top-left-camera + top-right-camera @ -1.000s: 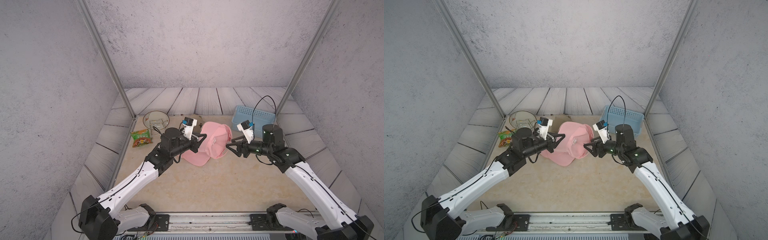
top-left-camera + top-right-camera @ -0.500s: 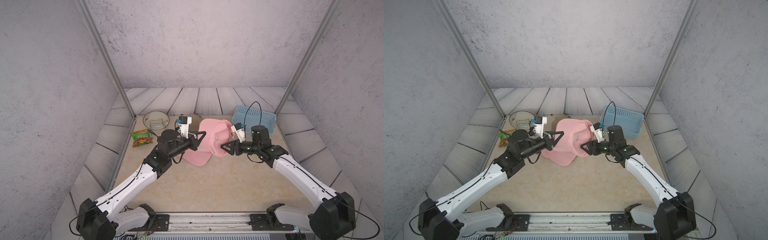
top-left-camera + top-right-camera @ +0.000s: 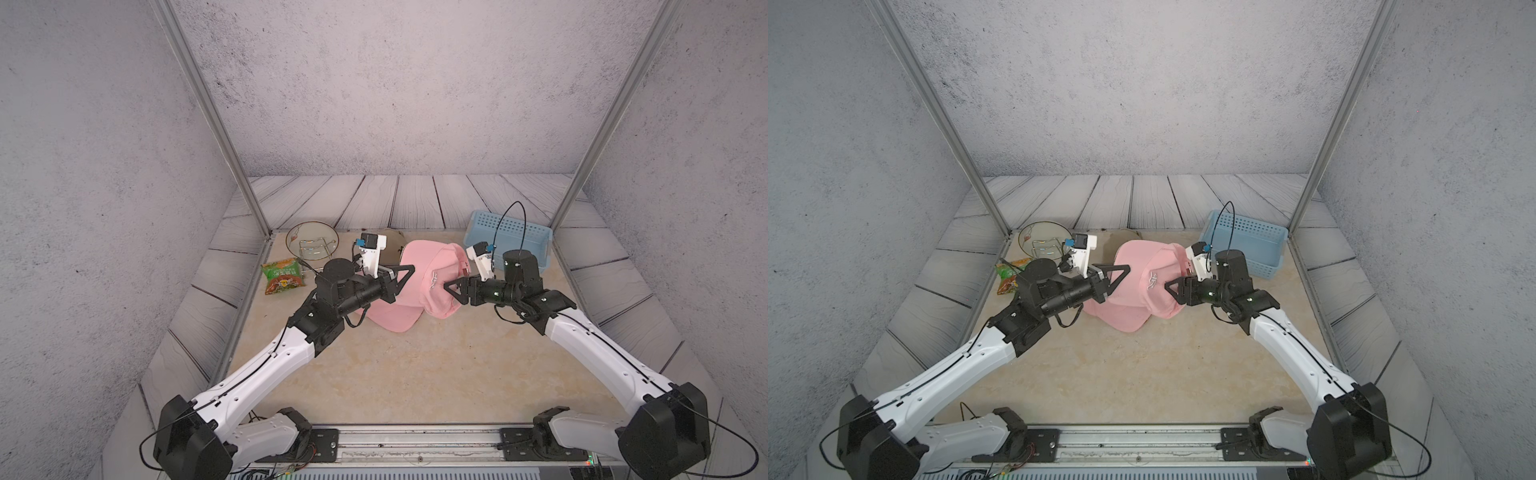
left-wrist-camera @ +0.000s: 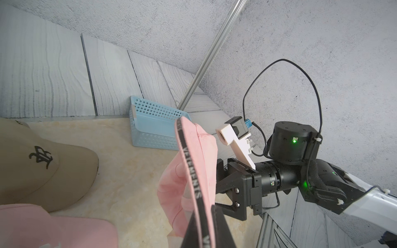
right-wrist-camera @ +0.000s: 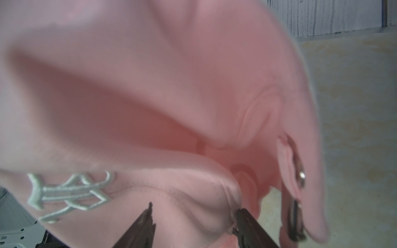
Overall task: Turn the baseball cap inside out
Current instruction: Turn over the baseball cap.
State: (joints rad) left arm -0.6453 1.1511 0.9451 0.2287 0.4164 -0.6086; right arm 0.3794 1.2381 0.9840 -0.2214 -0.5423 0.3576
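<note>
Pinches cap [image 3: 432,286] by its black-taped inner band [image 4: 191,171] with left gripper [image 3: 402,279], clenched tight on it. Holds it raised, well above the table [image 3: 415,374]. Meets the crown from the opposite side with right gripper [image 3: 448,287], released: fingers [image 5: 146,225] parted, tips pressed against pink fabric, a bulge of crown between them, beside the white stitched logo [image 5: 68,193]. Puts the cap squarely between both claws, toward the table's far side, just in front of a tan cap [image 4: 43,171] and near a blue basket [image 3: 515,237].

Cannot tell whether the right tips nip a fold or merely push. Hides much of the right fingers behind pink cloth in left wrist view. Blurs most of the crown in right wrist view. Crops the left fingers at the frame edge in left wrist view.
</note>
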